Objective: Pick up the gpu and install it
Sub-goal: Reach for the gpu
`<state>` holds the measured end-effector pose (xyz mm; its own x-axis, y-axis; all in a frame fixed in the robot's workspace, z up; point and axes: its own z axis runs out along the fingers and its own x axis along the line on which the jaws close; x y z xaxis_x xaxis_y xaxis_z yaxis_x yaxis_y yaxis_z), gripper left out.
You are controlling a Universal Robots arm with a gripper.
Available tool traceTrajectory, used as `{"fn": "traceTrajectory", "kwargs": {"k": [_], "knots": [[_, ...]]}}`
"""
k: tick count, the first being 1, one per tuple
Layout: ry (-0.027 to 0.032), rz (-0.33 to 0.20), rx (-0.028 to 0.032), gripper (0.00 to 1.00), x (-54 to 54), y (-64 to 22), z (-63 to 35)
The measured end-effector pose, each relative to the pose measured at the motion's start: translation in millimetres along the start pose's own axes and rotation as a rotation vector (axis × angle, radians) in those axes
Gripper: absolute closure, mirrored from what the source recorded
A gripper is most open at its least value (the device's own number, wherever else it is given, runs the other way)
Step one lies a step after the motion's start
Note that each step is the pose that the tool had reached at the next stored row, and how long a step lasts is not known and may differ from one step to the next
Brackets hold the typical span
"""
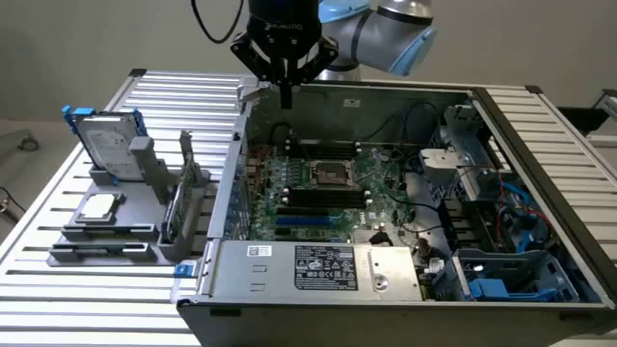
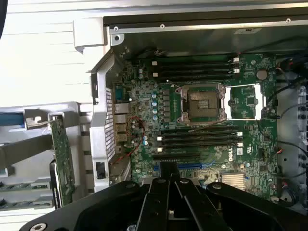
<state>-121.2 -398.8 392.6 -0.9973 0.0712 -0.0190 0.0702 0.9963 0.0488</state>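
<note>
a robot arm (image 1: 386,29) reaches down over an open computer case (image 1: 540,181) that lies on its side on a slatted metal table (image 1: 58,289). the black gripper (image 1: 285,100) hangs above the case's far edge, towards the exterior view's left. its two fingers are pressed together, closed on nothing. in the wrist view the joined fingers (image 2: 168,180) point down at the motherboard (image 2: 144,96).

the gpu (image 1: 173,213) is outside the case, on the exterior view's left. it stands on edge in a grey holder (image 1: 106,231), just beside the case wall, well apart from the gripper. in the wrist view it is a thin green board seen edge on, with a silver bracket (image 2: 36,121) at one end.

the same holder carries a silver hard drive (image 1: 104,144) with blue side rails, standing upright at the far end. a small square silver chip (image 1: 100,206) lies flat on it, nearer the camera than the drive.

inside the case, the green motherboard has a square metal socket (image 1: 333,173) near its middle, with dark memory slots on both sides of it. a silver power supply (image 1: 318,267) with a white label sits along the near edge of the case. black cables and blue plastic parts crowd the case's end at the exterior view's right.
</note>
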Motion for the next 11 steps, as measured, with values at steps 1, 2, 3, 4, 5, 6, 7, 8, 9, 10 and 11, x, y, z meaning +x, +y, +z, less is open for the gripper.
{"fn": "traceTrajectory", "kwargs": {"k": [1, 2, 3, 4, 5, 6, 7, 8, 9, 10, 11], "knots": [[0.0000, 0.000, 0.0000, 0.89, 0.0, 0.0, 0.0], [0.0000, 0.000, 0.0000, 0.89, 0.0, 0.0, 0.0], [0.0000, 0.000, -0.0001, 0.89, 0.0, 0.0, 0.0], [0.0000, 0.000, 0.0000, 0.89, 0.0, 0.0, 0.0], [0.0000, 0.000, 0.0000, 0.89, 0.0, 0.0, 0.0], [0.0000, 0.000, 0.0000, 0.89, 0.0, 0.0, 0.0], [-0.0001, 0.000, 0.0000, 0.89, 0.0, 0.0, 0.0], [-0.0001, 0.000, 0.0000, 0.89, 0.0, 0.0, 0.0], [0.0000, 0.000, -0.0001, 0.89, 0.0, 0.0, 0.0], [0.0000, 0.000, 0.0000, 0.89, 0.0, 0.0, 0.0], [0.0000, 0.000, 0.0000, 0.89, 0.0, 0.0, 0.0]]}}
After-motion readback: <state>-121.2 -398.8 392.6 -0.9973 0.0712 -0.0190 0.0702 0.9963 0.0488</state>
